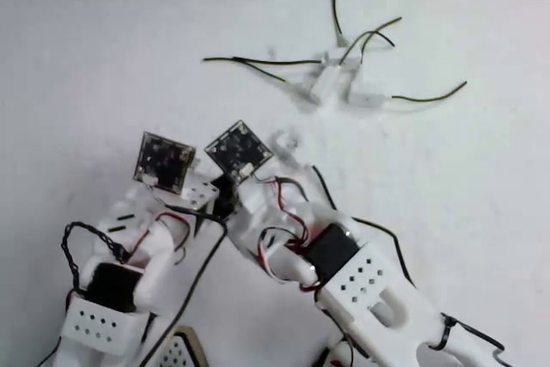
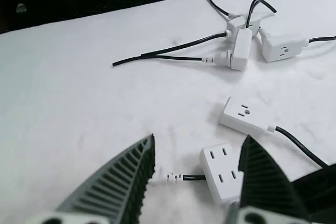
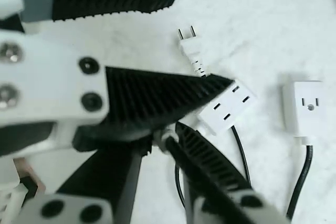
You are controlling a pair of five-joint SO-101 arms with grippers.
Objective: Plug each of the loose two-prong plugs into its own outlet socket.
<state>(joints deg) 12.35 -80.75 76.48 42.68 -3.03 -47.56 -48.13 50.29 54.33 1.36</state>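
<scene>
Robot arms: two, the left arm and the right arm. Single sockets: two, the near socket and the far socket. Twin socket block: one. Loose two-prong plug: one. Far white cord ends, kind unclear: two.

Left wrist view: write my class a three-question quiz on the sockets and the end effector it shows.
1. True or false: the left end effector is shut.
2. The slotted socket block lies: A) beside one finger of that end effector; B) lifted in the air; C) stacked on another socket.
3. Which is farther from the end effector: the single socket or the far cluster of cords and plugs?
Key: 1 false; 2 A; 3 the far cluster.
</scene>
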